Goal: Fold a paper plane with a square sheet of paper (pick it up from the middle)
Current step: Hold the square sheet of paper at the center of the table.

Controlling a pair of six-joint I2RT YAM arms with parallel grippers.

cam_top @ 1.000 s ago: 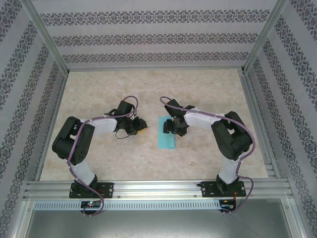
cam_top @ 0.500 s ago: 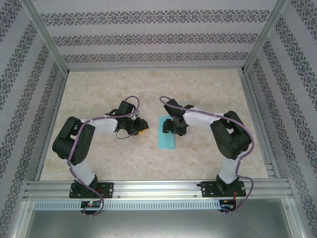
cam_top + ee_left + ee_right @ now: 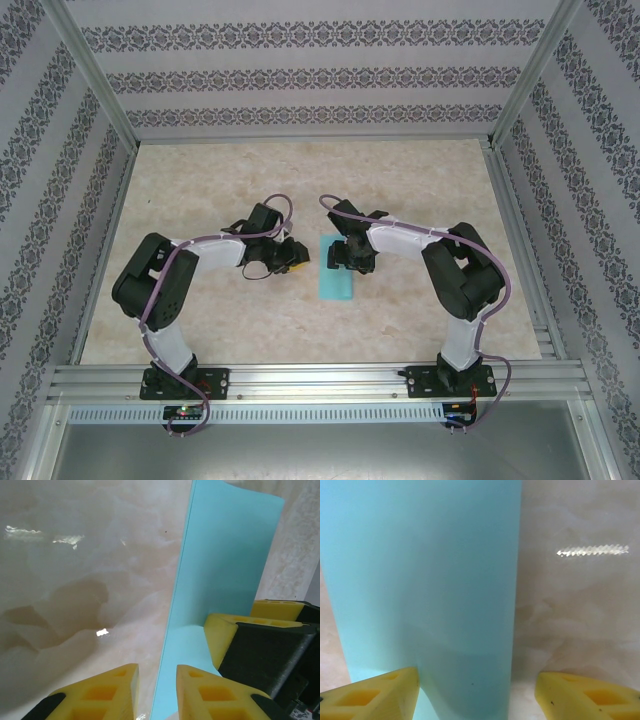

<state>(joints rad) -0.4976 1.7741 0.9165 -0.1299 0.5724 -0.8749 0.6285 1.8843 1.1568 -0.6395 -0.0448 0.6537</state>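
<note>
Noted right end effector point(image 3: 477, 702) spread wide, clasping nothing; fingertips cut off by lower frame edge, so contact with paper not determinable. Noted left end effector point(image 3: 156, 685) parted by a narrow gap above the sheet's left edge, with no grip evident. Recorded yellow, hollow-celled fingers point(image 3: 110, 690) on black mounts. Found square sheet of paper point(image 3: 333, 275) folded into a smooth light-blue strip, lying flat between both arms on glossy, marbled beige desk point(image 3: 400, 180); far right corner hidden beneath right end effector in overhead view.
</note>
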